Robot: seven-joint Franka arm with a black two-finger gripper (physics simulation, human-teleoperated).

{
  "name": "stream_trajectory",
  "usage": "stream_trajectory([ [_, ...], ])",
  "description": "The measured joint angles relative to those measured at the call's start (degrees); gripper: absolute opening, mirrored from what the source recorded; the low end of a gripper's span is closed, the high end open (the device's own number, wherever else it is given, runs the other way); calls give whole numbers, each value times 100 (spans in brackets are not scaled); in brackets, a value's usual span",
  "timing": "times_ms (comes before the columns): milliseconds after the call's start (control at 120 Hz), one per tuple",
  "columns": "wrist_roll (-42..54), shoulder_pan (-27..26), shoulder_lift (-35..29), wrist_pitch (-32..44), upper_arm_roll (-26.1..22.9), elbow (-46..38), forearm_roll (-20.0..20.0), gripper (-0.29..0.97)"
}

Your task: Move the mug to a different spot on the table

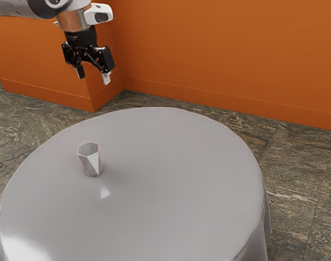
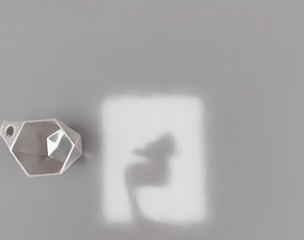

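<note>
Mug [image 1: 91,159]: upright on the round grey table [image 1: 181,179], open mouth up, toward the exterior view's left side and set in from the rim. From the wrist view the mug [image 2: 42,147] reads as faceted, with a six-sided mouth and thin walls; a small loop handle [image 2: 9,131] sits on the side away from the bright patch [image 2: 154,157] on the tabletop.

Handling, our judgement: rigid, light, apparently empty, glossy and so probably slick. The flat facets should give parallel contact. We would close across two opposite faces just below the rim, keeping off the handle, which looks too small to take a finger. A narrow base means a sideways nudge could tip it.

Gripper [image 1: 93,76]: fingers spread apart, holding nothing, hanging high above the table's far side, well apart from the mug. Its shadow falls in the bright patch beside the mug.

Surroundings: orange wall [image 1: 236,49], stone floor [image 1: 306,179]. Plenty of bare tabletop toward the exterior view's right for a new spot.
</note>
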Motion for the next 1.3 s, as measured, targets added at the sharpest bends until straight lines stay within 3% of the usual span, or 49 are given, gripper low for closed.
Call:
stream_trajectory([
  [283,150,5,31,74,84,8,-63,68],
  [425,116,-296,161,53,639,57,-184,68],
  [533,0,-31,292,-42,987,42,-271,68],
  [800,-485,105,901,-272,1703,29,-1009,68],
  [933,-766,167,1386,-437,2223,60,-1693,68],
  [1083,-970,394,1927,-864,2345,237,-2436,68],
  [1300,-1046,572,2596,-834,2343,589,-2785,68],
])
